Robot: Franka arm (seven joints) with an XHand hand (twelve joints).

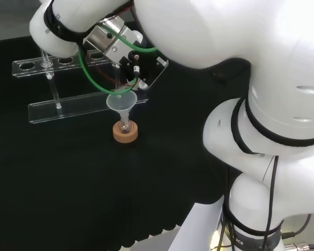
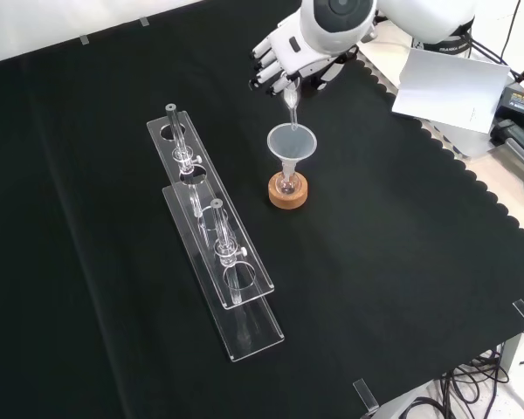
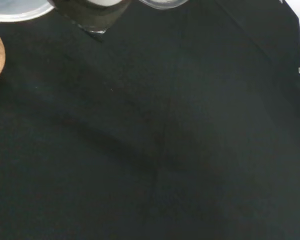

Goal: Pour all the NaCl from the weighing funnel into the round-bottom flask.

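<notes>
**Q:** Above the cork ring stand (image 2: 287, 193), what does the arrangement show?

**A:** The black and white robot hand (image 2: 290, 54) has its fingers curled round a slim clear weighing funnel (image 2: 290, 106), stem tilted down over the wide clear plastic funnel (image 2: 292, 141). That funnel sits in the neck of the small clear round-bottom flask (image 2: 286, 183) on the cork.

**Q:** What might fail?

**A:** Judged from this pose, a stem tip off centre would scatter NaCl onto the black cloth (image 2: 402, 262); a nudge to the rim could tip the flask from its ring.

**Q:** How do the views differ?

**A:** Front view shows fingers and stem; head view shows the funnel (image 1: 121, 101) beneath the wrist, with the clear acrylic racks (image 1: 68, 107) beyond.
</notes>
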